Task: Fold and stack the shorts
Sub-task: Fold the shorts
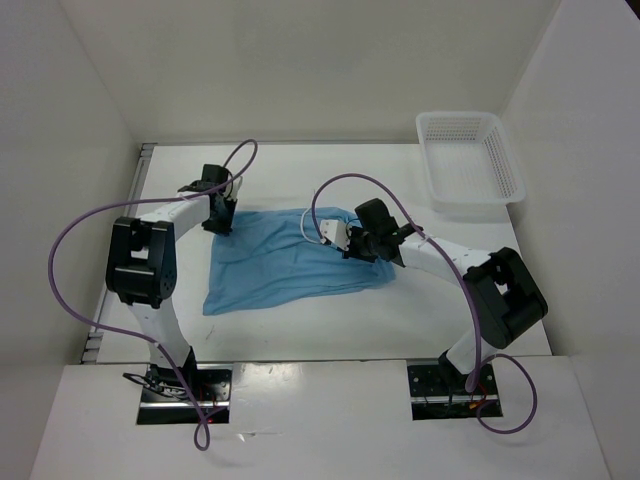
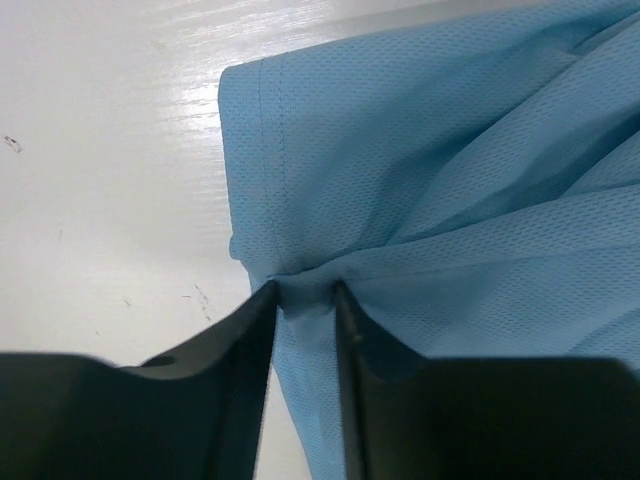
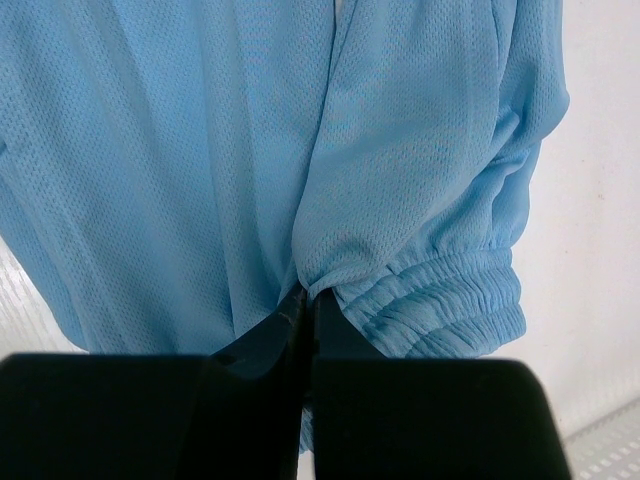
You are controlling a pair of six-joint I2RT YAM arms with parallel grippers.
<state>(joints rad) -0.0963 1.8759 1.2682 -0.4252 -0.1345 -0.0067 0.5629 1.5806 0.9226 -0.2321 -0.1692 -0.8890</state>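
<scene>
The light blue shorts [image 1: 280, 262] lie spread across the middle of the table. My left gripper [image 1: 222, 222] is at their far left corner, closing on a pinch of the hemmed leg edge [image 2: 305, 292]. My right gripper [image 1: 352, 246] is at the right end, shut on fabric just beside the gathered elastic waistband [image 3: 450, 300]; its point of grip shows in the right wrist view [image 3: 305, 293]. A bit of white cable [image 1: 318, 232] shows near the right gripper.
A white lattice basket [image 1: 468, 162] stands at the far right corner of the table. White walls enclose the table on the left, back and right. The arm bases sit at the near edge.
</scene>
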